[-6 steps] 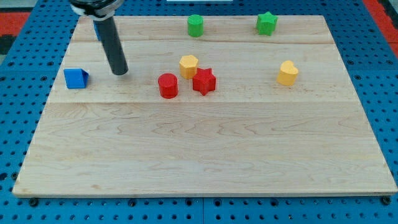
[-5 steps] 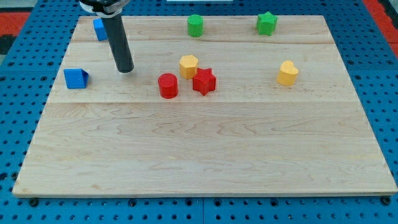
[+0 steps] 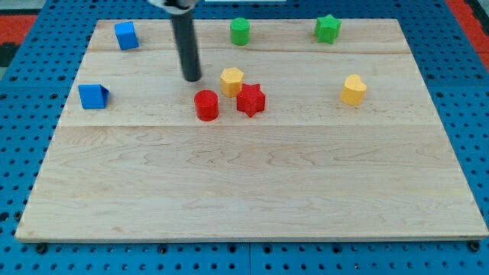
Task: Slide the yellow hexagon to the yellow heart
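Note:
The yellow hexagon (image 3: pixel 231 80) sits on the wooden board a little left of centre, near the view's top. It touches the red star (image 3: pixel 250 100) at its lower right. The yellow heart (image 3: pixel 353 89) lies far to the view's right, at about the same height. My tip (image 3: pixel 192 78) is on the board just left of the yellow hexagon, with a small gap between them, and just above the red cylinder (image 3: pixel 205 105).
A blue block (image 3: pixel 125 35) is at the top left and another blue block (image 3: pixel 93 96) at the left edge. A green cylinder (image 3: pixel 241 31) and a green star (image 3: pixel 328 28) stand along the top edge of the board (image 3: pixel 252 191).
My tip has moved to the view's right, from near the blue blocks to just left of the yellow hexagon. No block has moved.

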Controlling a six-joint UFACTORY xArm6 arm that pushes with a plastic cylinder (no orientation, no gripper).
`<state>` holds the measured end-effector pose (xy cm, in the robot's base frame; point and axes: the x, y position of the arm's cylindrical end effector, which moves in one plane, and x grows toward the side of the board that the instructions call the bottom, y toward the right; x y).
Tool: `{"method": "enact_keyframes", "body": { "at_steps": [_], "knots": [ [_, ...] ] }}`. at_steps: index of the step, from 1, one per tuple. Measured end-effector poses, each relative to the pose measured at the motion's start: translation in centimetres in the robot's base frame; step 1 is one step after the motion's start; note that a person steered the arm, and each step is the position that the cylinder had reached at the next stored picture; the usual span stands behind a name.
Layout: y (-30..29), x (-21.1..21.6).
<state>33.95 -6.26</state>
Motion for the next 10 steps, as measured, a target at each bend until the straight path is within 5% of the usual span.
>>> {"method": "enact_keyframes", "body": {
  "at_steps": [3,7,10],
  "knots": [
    [4.0,-1.3],
    [3.8,4.9],
    [6.3,-0.2]
  ]
}}
